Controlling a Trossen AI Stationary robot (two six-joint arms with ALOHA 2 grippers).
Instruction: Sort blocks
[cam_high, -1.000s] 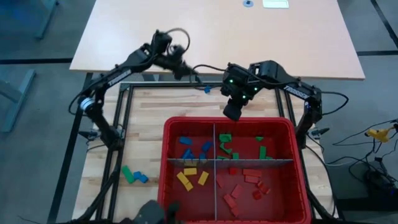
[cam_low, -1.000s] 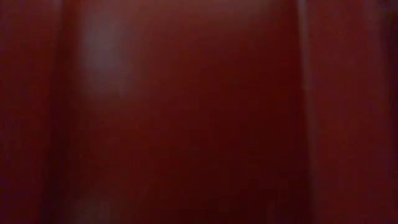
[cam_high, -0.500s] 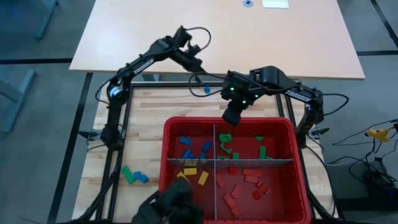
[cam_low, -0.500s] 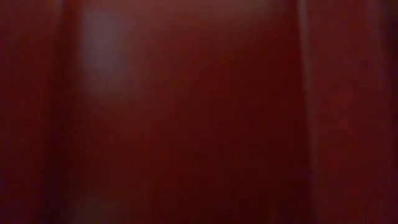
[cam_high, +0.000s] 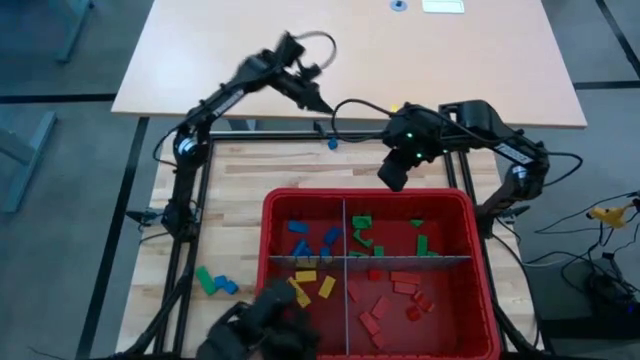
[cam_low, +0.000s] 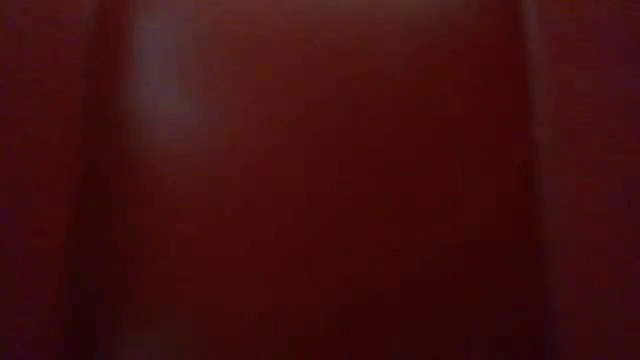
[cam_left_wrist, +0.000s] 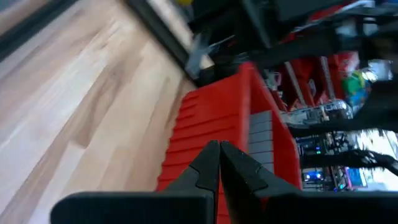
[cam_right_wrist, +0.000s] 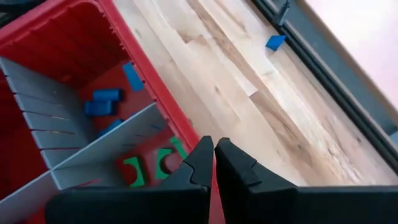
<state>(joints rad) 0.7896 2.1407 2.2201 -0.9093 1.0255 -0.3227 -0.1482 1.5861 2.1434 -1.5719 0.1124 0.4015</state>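
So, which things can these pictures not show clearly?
- Low view: only dark red fills it, likely the red bin's wall close up; nothing else shows.
- High view: a dark shape at the bottom edge covers part of the yellow blocks.
- Left wrist view: the room beyond the bin is blurred.

The left arm stretches up toward one o'clock in the high view, its left gripper (cam_high: 322, 108) raised with fingers (cam_left_wrist: 210, 163) pressed together and empty. The right arm bends in from three o'clock, its right gripper (cam_high: 392, 178) pointing down toward six with its fingers (cam_right_wrist: 202, 160) closed, nothing between them.
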